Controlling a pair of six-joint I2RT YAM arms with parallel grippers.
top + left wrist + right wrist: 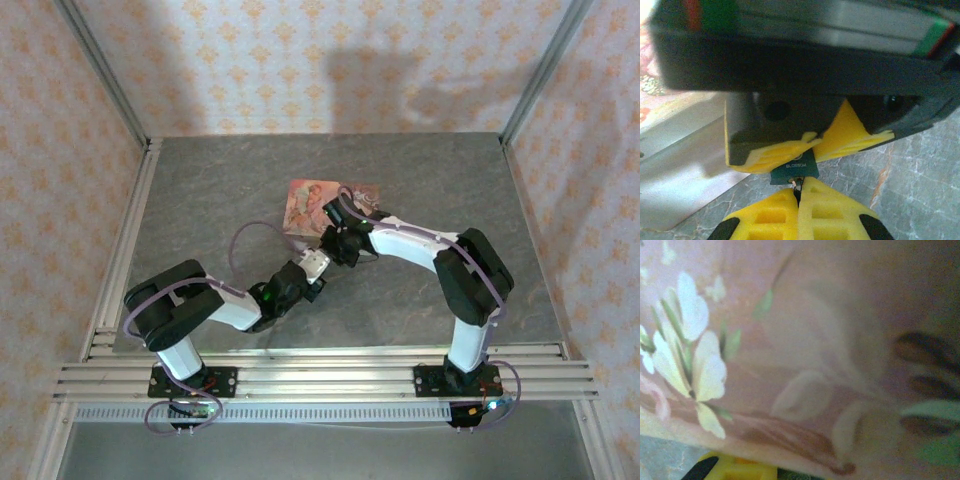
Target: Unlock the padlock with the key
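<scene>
While the right fingers point(770, 155) clamped the small, rigid padlock point(795, 170) over the desk point(920, 190), the left fingers point(775, 210), pressed shut, pinched the thin, light, probably slippery key point(798, 186), best gripped at its bow, against the padlock's base.

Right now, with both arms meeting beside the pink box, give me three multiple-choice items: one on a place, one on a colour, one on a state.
1. Where is the padlock?
A) on the pink box's lid
B) pinched in the right gripper
C) lying loose on the table

2. What colour is the padlock's body?
A) red
B) white
C) dark bluish

3. How is the left gripper?
A) wide open
B) shut on the key
C) shut on a cable

Answers: 1 B, the left wrist view shows the other arm's yellow fingers clamping its top. 2 C, its printed face is dark blue-green. 3 B, the fingertips press together on a thin metal sliver at the padlock's underside.
</scene>
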